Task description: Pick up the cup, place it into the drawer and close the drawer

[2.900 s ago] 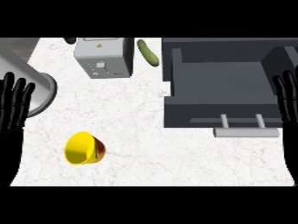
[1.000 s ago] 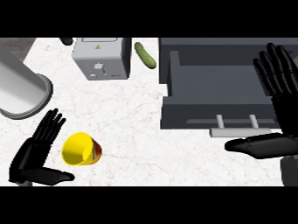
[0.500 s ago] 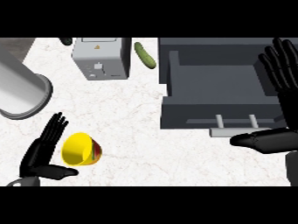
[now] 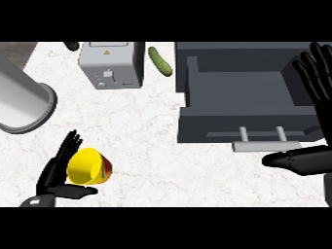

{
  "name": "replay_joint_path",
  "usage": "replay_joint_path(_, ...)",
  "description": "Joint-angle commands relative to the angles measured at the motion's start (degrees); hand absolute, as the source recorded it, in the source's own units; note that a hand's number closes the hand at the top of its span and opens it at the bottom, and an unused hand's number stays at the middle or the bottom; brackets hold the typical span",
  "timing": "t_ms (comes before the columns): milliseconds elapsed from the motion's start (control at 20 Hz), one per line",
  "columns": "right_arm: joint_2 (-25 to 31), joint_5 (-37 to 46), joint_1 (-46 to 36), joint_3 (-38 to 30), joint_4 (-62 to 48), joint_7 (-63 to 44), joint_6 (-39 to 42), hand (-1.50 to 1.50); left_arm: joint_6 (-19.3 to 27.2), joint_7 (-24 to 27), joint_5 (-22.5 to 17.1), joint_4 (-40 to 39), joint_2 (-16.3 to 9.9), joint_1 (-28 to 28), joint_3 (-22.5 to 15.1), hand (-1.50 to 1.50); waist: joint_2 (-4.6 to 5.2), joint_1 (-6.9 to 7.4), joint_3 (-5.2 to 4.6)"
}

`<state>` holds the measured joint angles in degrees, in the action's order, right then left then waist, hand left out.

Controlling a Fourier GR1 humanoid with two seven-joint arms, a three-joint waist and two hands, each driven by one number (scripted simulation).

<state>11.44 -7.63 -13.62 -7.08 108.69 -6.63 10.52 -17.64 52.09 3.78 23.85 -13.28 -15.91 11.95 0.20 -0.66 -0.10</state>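
Yellow is the colour of the cup, and it lies tipped on its side on the white worktop, with a bit of red showing at the end away from its mouth. It sits well to the left of the drawer and nearer the front edge.

The left hand is right beside the cup, on the side away from the drawer. Its fingers are straight and flat against the cup, and the thumb sticks out just under it. I think it is placed there to get round the cup and lift it, but nothing is curled round the cup yet.

The drawer is grey and pulled open, so there is room inside for the cup. Its handle faces the front. The right hand is up by the drawer's right side, open, with straight fingers and the thumb pointing toward the handle. It looks like it is just waiting there.

Behind the drawer's left corner lies a green cucumber, and a grey toaster stands further left of that. A big silver tube pokes in far to the left of the drawer.

The cup's left side is hidden by the hand, so I cannot tell how much of it is touched. The right hand is cut off at the picture's edge. Something dark peeks out behind the toaster, too small to name.
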Motion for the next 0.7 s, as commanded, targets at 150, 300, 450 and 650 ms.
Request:
replay_joint_path(150, -2.8, 3.1, 0.2, 2.6, -2.2, 1.3, -1.9, -1.50, -4.0, 10.7, 1.1, -8.3, -2.1, -3.1, 0.4, -1.50, 0.17, -0.15, -0.07)
replay_joint_path(300, -0.3, 2.1, -4.3, 1.0, -2.7, -0.7, -0.9, -1.50, -1.2, 11.1, 2.5, -9.5, 1.7, -4.4, -1.0, -1.50, 0.22, -0.22, -0.09)
replay_joint_path(450, -0.7, 1.2, -2.3, 1.3, -2.0, -1.0, -0.3, -1.50, -3.0, 10.3, 1.9, -10.2, 0.0, -6.2, -0.3, -1.50, 0.14, -0.34, -0.06)
replay_joint_path(650, 0.9, -1.1, -3.6, -1.7, -2.6, -1.8, 0.2, -1.50, -3.0, 11.6, 2.1, -10.9, 1.9, -6.3, -0.7, -1.50, 0.23, -0.40, -0.08)
